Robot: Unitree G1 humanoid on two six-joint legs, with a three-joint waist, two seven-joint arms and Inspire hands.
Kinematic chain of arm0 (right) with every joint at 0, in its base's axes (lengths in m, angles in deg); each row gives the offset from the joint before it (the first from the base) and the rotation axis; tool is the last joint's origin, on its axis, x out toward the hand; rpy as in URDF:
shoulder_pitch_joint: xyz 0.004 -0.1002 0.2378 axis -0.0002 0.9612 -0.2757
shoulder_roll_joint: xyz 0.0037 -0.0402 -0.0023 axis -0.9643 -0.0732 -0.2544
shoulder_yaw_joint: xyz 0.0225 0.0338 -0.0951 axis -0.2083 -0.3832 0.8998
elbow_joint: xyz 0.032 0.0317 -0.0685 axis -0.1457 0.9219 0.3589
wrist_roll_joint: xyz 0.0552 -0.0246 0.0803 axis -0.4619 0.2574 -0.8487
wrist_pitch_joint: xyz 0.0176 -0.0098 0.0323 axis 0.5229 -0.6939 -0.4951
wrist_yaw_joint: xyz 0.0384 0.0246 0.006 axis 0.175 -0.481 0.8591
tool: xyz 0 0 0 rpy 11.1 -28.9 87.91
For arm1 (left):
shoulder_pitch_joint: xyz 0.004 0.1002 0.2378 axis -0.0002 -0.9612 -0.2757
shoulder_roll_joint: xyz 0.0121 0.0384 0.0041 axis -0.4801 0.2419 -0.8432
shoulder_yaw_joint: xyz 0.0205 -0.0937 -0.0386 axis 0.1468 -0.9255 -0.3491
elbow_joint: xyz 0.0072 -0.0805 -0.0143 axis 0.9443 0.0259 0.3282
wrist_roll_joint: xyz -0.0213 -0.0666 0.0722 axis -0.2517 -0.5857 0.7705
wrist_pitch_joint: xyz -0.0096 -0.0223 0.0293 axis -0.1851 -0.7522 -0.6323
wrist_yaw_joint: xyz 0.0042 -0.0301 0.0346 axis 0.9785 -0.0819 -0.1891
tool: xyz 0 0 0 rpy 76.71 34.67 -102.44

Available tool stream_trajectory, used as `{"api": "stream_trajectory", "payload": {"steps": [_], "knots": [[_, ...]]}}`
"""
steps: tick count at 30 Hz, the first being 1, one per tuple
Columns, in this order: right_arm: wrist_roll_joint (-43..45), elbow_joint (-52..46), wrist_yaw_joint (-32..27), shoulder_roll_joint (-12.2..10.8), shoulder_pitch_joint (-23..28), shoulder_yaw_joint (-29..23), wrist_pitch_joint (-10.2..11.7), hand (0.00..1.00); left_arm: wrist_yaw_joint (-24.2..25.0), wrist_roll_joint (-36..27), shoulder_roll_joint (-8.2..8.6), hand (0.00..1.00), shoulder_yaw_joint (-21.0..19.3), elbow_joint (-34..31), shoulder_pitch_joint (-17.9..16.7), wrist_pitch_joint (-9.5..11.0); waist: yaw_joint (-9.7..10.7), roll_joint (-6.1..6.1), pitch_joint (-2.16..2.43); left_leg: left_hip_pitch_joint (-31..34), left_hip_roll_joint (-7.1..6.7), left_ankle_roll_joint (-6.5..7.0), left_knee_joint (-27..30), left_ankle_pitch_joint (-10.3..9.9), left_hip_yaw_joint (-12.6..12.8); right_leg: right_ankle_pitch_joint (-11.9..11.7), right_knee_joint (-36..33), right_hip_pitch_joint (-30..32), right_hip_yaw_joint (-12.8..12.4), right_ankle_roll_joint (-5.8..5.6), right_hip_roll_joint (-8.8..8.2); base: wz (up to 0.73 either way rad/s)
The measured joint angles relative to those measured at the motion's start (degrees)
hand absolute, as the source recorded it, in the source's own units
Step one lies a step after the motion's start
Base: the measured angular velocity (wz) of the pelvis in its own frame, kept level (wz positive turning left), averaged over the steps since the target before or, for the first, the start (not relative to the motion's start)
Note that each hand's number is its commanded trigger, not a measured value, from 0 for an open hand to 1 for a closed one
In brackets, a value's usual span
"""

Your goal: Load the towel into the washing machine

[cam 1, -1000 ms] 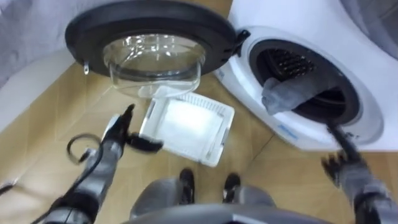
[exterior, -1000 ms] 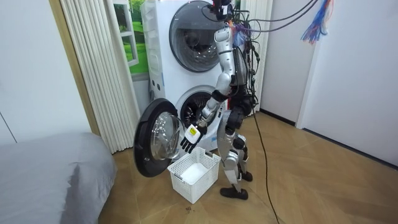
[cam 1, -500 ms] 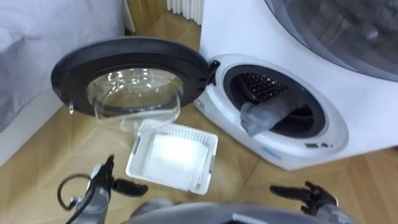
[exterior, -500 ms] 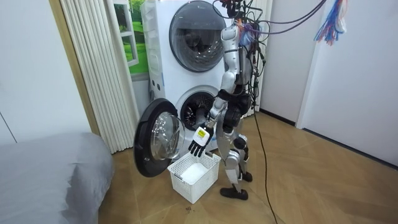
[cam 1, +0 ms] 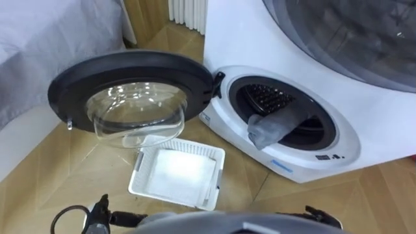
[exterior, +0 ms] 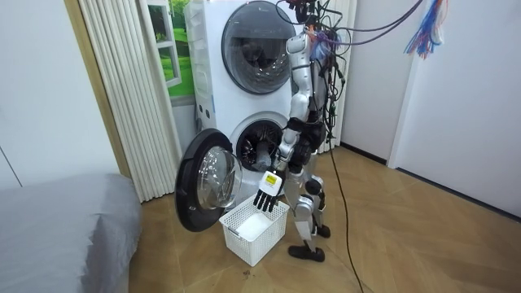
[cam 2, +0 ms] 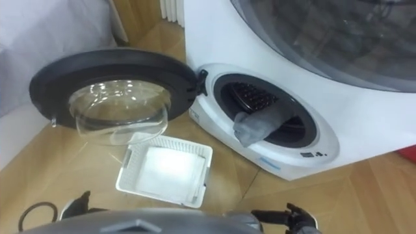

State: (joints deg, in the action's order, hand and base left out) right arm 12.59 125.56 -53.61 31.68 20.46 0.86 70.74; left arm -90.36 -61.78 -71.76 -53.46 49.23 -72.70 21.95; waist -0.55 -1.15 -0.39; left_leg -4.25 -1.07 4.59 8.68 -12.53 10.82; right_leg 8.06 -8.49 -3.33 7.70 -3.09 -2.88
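A grey towel [cam 1: 273, 127] hangs half out of the drum opening of the white washing machine [cam 1: 364, 146], draped over the lower rim. Its round dark door [cam 1: 133, 91] with the glass bowl stands swung wide to the left. My left hand [cam 1: 104, 214] shows at the bottom edge, fingers straight and holding nothing; in the room view the left hand [exterior: 267, 194] hangs over the basket. My right hand [cam 2: 286, 218] peeks in at the bottom right, fingers spread and empty. I stand upright facing the machine.
An empty white slatted basket [cam 1: 140, 170] sits on the wooden floor below the door. A grey-covered bed [cam 1: 39, 39] lies to the left. A second machine [exterior: 252, 53] is stacked on top.
The view has risen and pulled back as I straightened up. Both hands dropped from in front of me to the picture's bottom edge. The towel stays hanging at the drum mouth.
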Motion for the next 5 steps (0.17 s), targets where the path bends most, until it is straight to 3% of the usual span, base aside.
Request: {"api": "stream_trajectory", "payload": {"steps": [5], "knots": [[0.60, -0.06, 0.21, -0.18, 0.06, -1.14, -0.55, 0.00, -0.57, 0.06, 0.24, 0.00, 0.00, 1.52, 0.25, -1.40, 0.09, 0.35, 0.05, -0.59, 0.32, -0.25, -0.05, -0.14, -0.02, 0.01, 0.15, -0.81, -0.03, 0.01, 0.29, 0.00]]}}
